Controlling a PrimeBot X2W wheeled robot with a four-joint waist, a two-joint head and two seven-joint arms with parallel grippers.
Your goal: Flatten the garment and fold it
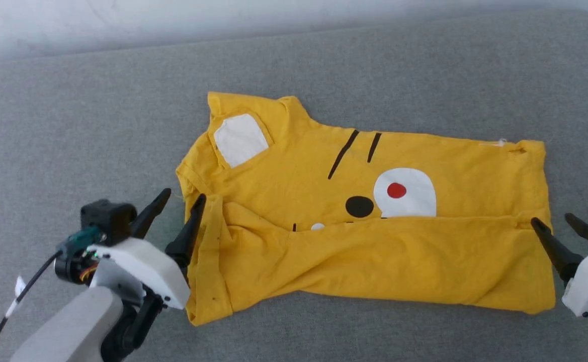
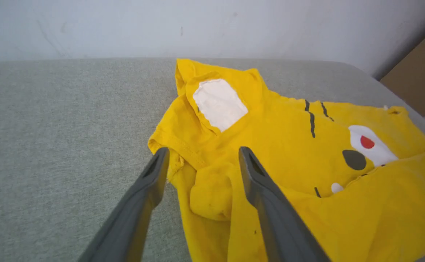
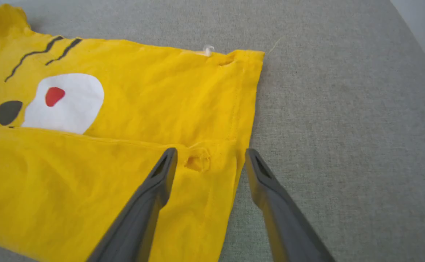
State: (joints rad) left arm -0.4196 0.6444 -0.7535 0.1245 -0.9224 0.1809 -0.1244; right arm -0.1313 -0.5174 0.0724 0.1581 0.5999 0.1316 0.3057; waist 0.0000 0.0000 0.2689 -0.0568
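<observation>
The garment (image 1: 374,241), a bright yellow T-shirt, lies across the middle of the head view on a grey fabric surface (image 1: 72,125), stretched from left to right. Its near long edge is folded up over the front, and this flap hides the lower part of the printed face. Above the fold line a white patch (image 1: 407,193) with a red spot (image 1: 396,190) is cut off along its bottom edge. A black dot (image 1: 359,206) sits beside it, with two black stripes (image 1: 354,151) above. A small white mark and a short black mark peek out at the fold, too little of them showing to read. Another white patch (image 1: 241,138) lies on a turned-over flap at the upper left of the shirt. The cloth at the left end is bunched and creased.

The left gripper (image 1: 183,197) is at the shirt's left end with its fingers spread apart. In the left wrist view one finger is over the grey surface and the other over yellow cloth, with a rumpled lump of fabric between them. Neither tip touches the cloth.

The right gripper (image 1: 551,219) sits at the right edge of the head view, its body partly cut off. Its fingers are also apart and grip nothing. In the right wrist view they straddle the shirt's side edge, with a small pucker (image 3: 197,162) between them.

A pale wall (image 1: 122,20) runs along the top.
</observation>
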